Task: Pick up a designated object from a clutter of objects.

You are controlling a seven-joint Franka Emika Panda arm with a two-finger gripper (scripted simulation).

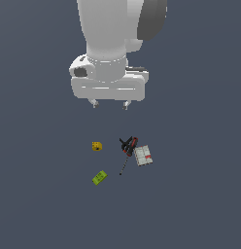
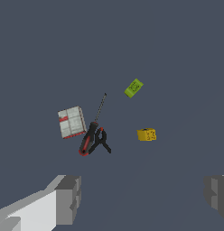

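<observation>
target: small flat grey-white box with a red patch and dark edges (image 1: 143,155), lying flat on the dark grey surface (image 1: 200,204).
where it is: no edges or corners of the surface show, so i place it by its neighbours. it sits just beside the red-and-black screwdriver-like tool (image 1: 127,148), on the exterior view's right of it, maybe touching; i cannot tell.
others: the small yellow block (image 1: 96,146) and the green flat piece (image 1: 99,177) lie well apart from the box.
jaws: the white gripper (image 1: 109,104) hangs high above the things, jaws wide apart, holding nothing.
what could go wrong: the tool is so close that a jaw could land on it, push it, or grab it with the box. the box is flat and low, so the jaws could slide over its top.
which way it points: its long side is a bit tilted in the exterior view, leaning the opposite way from the tool's thin shaft.
</observation>
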